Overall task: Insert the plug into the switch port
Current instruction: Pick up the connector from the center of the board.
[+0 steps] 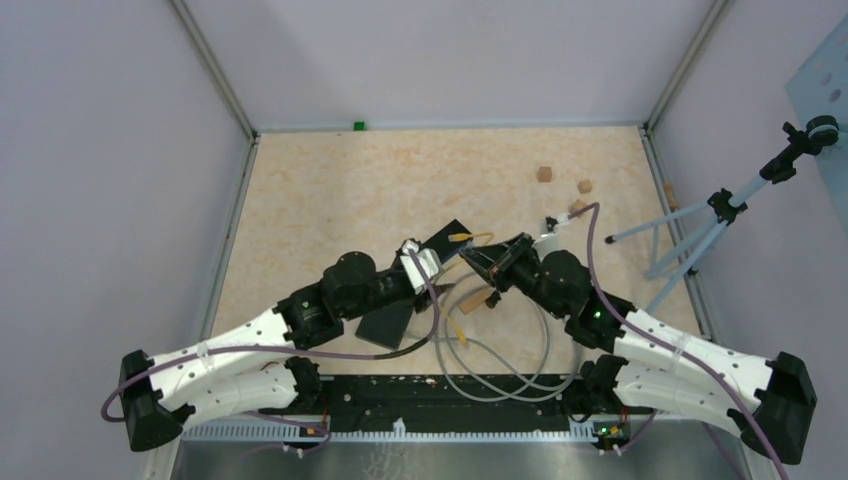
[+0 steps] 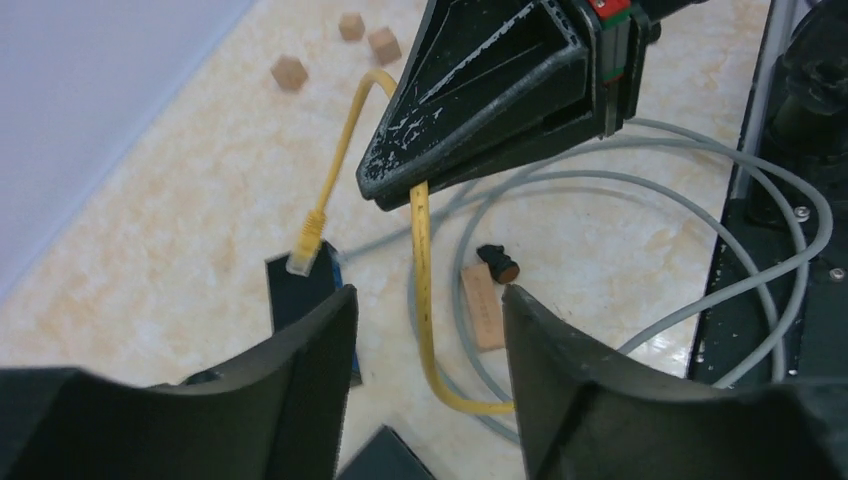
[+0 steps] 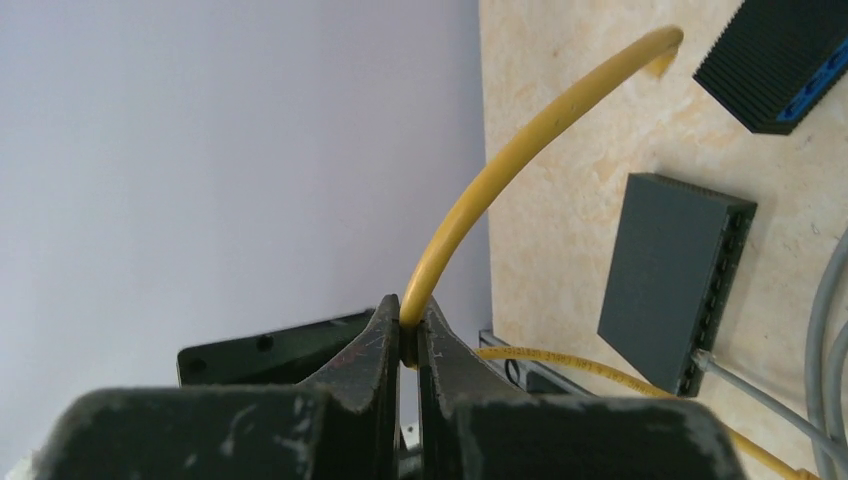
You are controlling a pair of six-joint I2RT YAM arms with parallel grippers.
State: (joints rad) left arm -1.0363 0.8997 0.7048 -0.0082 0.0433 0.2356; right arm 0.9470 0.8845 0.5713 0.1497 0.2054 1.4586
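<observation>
Table (image 1: 330, 200): pale, speckled top, walled on three sides. A tripod (image 1: 700, 225) stands off its right edge.

Left arm (image 1: 240, 350) and right arm (image 1: 680, 350) reach in toward mid-table, with the wrists near each other.

Two switches. The grey switch (image 3: 665, 275) lies flat with a grey cable (image 3: 825, 340) running into its port side. The black switch (image 2: 300, 295) lies just beyond it.

Right gripper (image 3: 410, 325): fingers pinched tight on the yellow cable (image 3: 520, 150), which arcs up and away from the tips. The slack trails back across the table.

Left gripper (image 2: 428, 300): fingers apart and holding nothing. The yellow cable hangs beyond the gap.

The grey cable loops loosely between the arm bases.

A wooden block (image 2: 482, 308) lies flat on the table inside the loop, with a small black part just beside it.

Three small cubes (image 1: 544, 173) sit at far right, well apart from the switches.

Plug (image 2: 305, 255): clear, on the free end of the yellow cable, pointing down, its tip at the black switch's upper edge. Cannot tell whether it sits in a port.
</observation>
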